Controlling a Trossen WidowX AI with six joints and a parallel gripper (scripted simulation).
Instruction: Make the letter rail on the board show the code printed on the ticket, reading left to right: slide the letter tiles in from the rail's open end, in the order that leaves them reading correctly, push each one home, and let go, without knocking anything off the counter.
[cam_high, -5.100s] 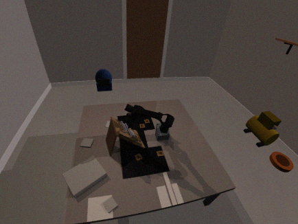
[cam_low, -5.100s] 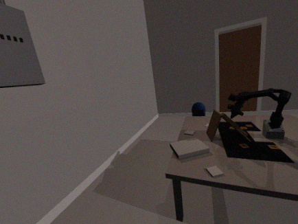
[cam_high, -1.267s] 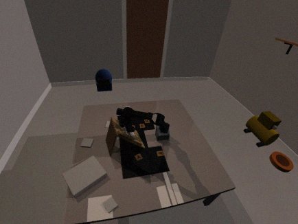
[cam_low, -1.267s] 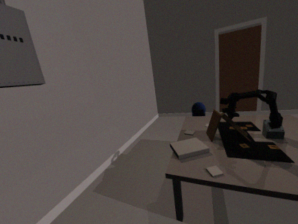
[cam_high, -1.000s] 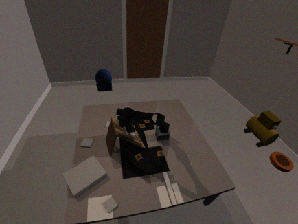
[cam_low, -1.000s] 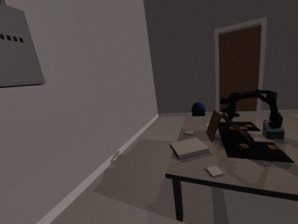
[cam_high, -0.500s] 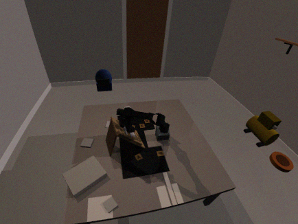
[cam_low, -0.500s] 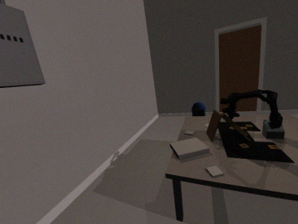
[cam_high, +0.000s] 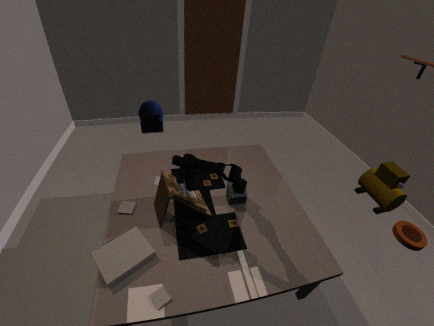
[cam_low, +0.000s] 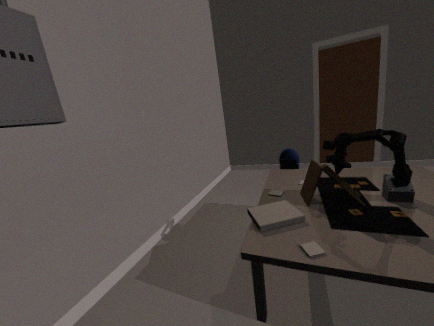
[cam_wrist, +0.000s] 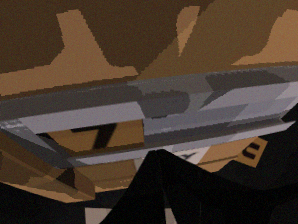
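Observation:
The wooden board stands tilted on the black mat. Its grey letter rail crosses the wrist view. One wooden tile with a dark mark sits in the rail towards the left of that view; its letter is not clearly readable. My gripper is shut and empty, its tips at the rail's lower edge, right of that tile. Loose tiles lie on the mat: two behind the board, and two in front. Another tile shows beyond the rail. The ticket's code is not readable.
A brown upright panel stands beside the board. A pale box and small pale pads lie on the counter. The arm's base stands on the other side of the mat.

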